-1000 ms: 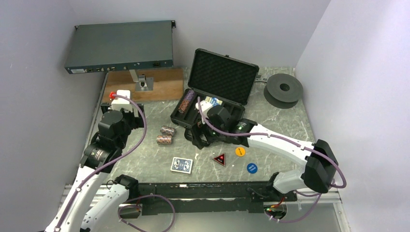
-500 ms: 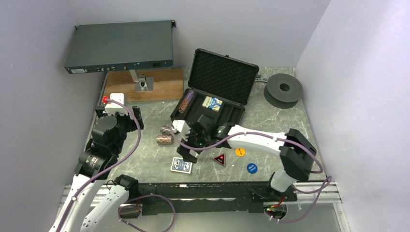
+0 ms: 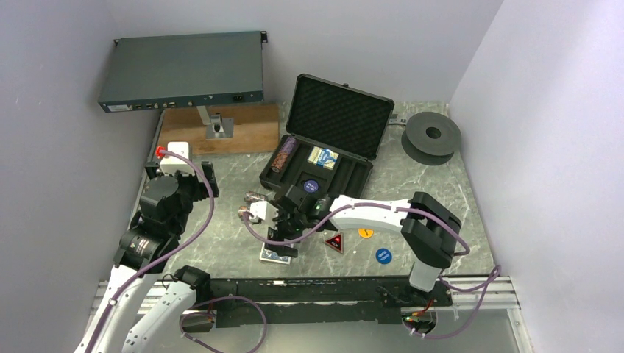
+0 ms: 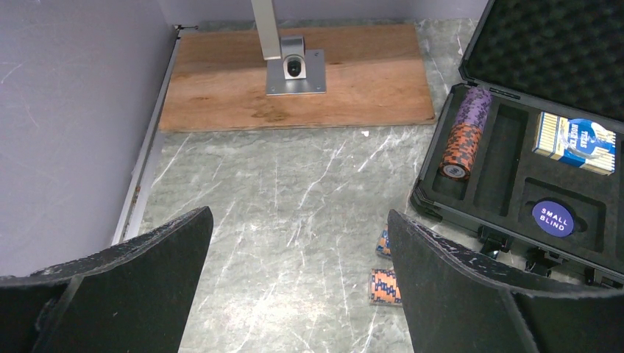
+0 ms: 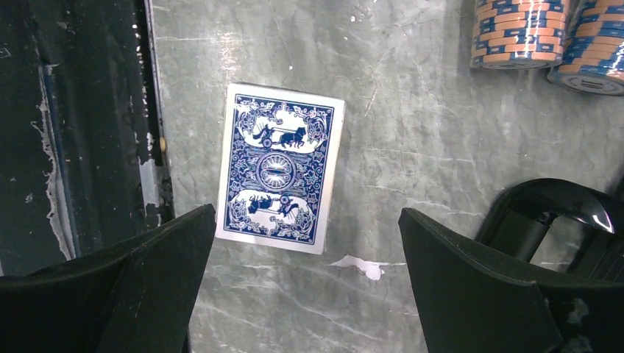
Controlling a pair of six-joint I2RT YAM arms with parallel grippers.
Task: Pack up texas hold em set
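Right wrist view: the right gripper (image 5: pixel 305 219) hangs spread wide above the blue card deck (image 5: pixel 280 168), centre-left of frame. The left gripper (image 4: pixel 300 220) is spread too, with the open briefcase (image 4: pixel 559 44) upper right.

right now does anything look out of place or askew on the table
The blue-backed card deck lies slightly askew on the grey marbled table, outside the black foam-lined briefcase. Two orange-and-blue chip rolls lie loose nearby too.
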